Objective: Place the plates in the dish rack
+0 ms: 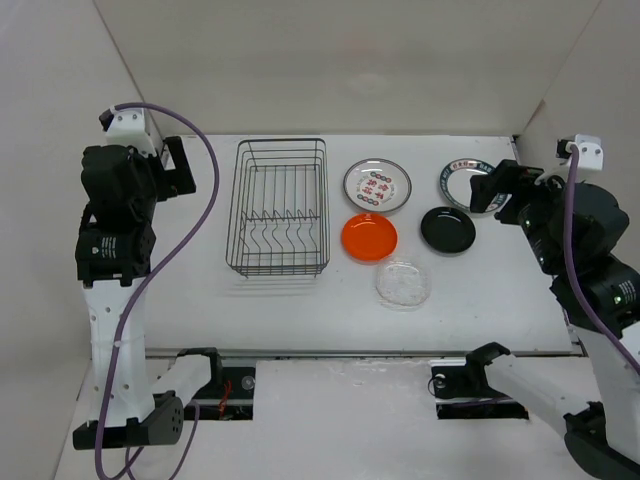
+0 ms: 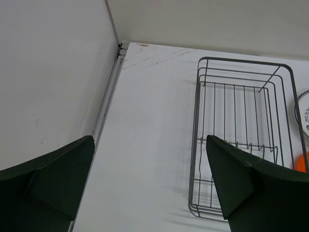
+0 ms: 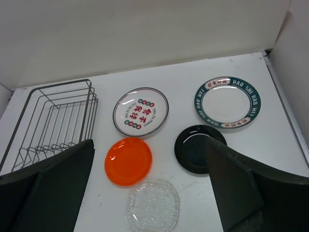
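The left hand (image 1: 176, 168) hangs over the far left of the white surface (image 1: 190, 300), its fingers spread wide, gripping nothing. To its right stands the rectangular black wire dish rack (image 1: 280, 268). All the plates lie flat on the surface right of the rack: the white round plate with red motifs (image 1: 377, 186) far, the plain orange plate (image 1: 369, 237) nearer, the clear glass plate (image 1: 403, 283) nearest, then the glossy black plate (image 1: 447, 229) and the white plate with a dark green patterned rim (image 1: 455, 180). The right hand (image 1: 490, 195) hovers over that last plate's right edge, its fingers spread.
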Controlling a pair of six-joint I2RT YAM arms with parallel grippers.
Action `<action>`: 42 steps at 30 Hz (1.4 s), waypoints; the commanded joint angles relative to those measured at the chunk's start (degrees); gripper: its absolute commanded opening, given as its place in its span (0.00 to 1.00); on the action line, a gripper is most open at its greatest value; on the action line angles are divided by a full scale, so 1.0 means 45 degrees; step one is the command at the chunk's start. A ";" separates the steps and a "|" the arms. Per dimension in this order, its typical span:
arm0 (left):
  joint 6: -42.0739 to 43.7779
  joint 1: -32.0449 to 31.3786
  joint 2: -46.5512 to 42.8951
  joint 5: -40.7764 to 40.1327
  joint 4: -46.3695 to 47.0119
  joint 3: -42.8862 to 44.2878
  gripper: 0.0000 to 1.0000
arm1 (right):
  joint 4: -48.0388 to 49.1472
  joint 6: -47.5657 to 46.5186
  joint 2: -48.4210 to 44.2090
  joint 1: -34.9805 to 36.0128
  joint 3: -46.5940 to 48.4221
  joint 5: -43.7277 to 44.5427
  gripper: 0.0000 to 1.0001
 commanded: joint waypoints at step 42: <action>0.0431 0.0059 0.3360 0.6091 -0.0699 0.1277 0.95 | 0.5153 -0.0627 1.6225 -0.5049 0.2844 -1.0338 0.82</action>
